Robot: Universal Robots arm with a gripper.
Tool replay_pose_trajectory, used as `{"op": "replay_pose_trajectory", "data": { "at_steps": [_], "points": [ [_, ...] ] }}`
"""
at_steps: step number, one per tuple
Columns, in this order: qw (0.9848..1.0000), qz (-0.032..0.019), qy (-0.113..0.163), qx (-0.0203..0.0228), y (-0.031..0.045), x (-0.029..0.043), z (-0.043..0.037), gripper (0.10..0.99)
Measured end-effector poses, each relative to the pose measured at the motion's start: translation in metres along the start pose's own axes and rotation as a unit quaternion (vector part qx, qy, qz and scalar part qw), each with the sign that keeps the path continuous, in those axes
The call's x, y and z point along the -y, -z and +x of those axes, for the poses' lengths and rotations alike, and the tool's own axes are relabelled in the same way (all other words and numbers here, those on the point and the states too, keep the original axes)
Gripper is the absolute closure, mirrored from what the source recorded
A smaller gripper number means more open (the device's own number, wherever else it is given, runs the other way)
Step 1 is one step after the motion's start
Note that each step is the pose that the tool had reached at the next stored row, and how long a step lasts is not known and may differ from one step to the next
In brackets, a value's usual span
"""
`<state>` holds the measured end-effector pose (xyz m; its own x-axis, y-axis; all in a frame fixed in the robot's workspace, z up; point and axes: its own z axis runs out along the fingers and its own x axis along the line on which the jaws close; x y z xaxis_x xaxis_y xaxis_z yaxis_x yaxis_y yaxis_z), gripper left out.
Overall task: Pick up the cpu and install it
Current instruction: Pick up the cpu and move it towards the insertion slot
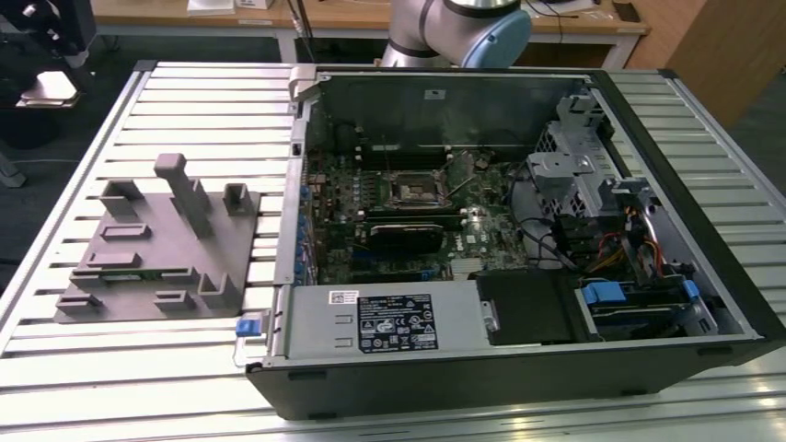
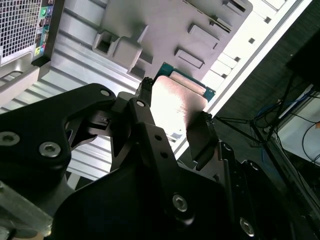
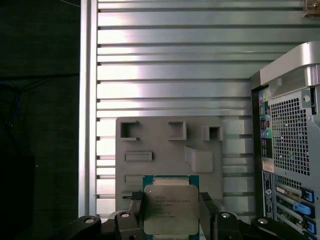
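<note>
The cpu (image 3: 170, 212), a thin square chip with a pale silvery top and green edges, sits between the two black fingers of my gripper (image 3: 171, 200), which is shut on its opposite sides. In the second wrist view the cpu (image 2: 176, 97) shines brightly between the fingers (image 2: 144, 95), held in the air above the slatted table. In the exterior view, the dark square socket frame (image 1: 411, 189) lies on the motherboard inside the open computer case (image 1: 687, 198).
A grey plastic block with pockets and upright posts (image 1: 154, 249) lies on the slatted metal table (image 1: 184, 92) beside the case; the first wrist view looks down on the block (image 3: 170, 145). The case's rear panel (image 3: 287, 150) stands close by. Cables and drive bays crowd the case.
</note>
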<state>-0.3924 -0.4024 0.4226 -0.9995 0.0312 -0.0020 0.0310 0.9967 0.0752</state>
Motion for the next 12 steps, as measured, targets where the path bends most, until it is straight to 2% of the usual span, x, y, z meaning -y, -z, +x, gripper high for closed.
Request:
{"op": "replay_pose_trajectory", "data": {
  "at_steps": [12],
  "points": [
    [1.0,0.0,0.0,0.0,0.0,-0.0004,-0.0102,0.557]
  ]
}}
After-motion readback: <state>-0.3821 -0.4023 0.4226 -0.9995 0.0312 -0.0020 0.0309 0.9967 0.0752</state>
